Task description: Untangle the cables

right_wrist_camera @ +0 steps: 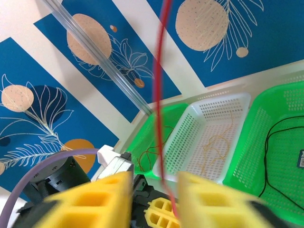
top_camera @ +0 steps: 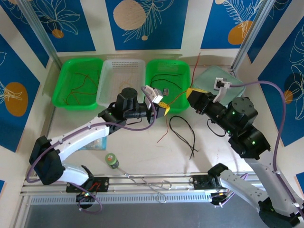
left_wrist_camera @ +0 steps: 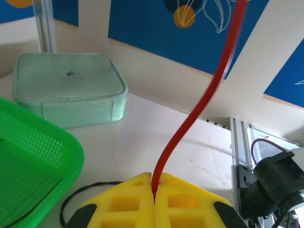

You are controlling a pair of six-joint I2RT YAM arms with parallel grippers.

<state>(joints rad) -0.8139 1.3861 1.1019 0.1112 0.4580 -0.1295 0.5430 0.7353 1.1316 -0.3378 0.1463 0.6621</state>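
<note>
- Your left gripper sits on the near side of the white basket, off its right front corner. Its yellow pads are pressed together, pinching the red cable.
- From that pinch the red cable climbs up and away to the right of the white basket, toward the back wall.
- Your right gripper is further right of the white basket, fingers spread. The red cable runs through the gap, and it's too blurred to say whether it touches a finger.
- The black cable lies in loose loops on the bare worktop, nearer you than the white basket and to its right.
- The left green basket touches the white basket's left side and holds thin red and tan wires.
- The right green basket is just beside it on the other side, with a black wire inside. The white basket itself holds a tan wire.
- A mint case rests well to the right of the white basket, past the right green basket.
- The worktop is pale cream.
- The walls behind the white basket are blue panels with cream stripes, leaf outlines and tan and orange discs.
- A roll of green tape and a bent silver wire lie well to the near side of the white basket.
</note>
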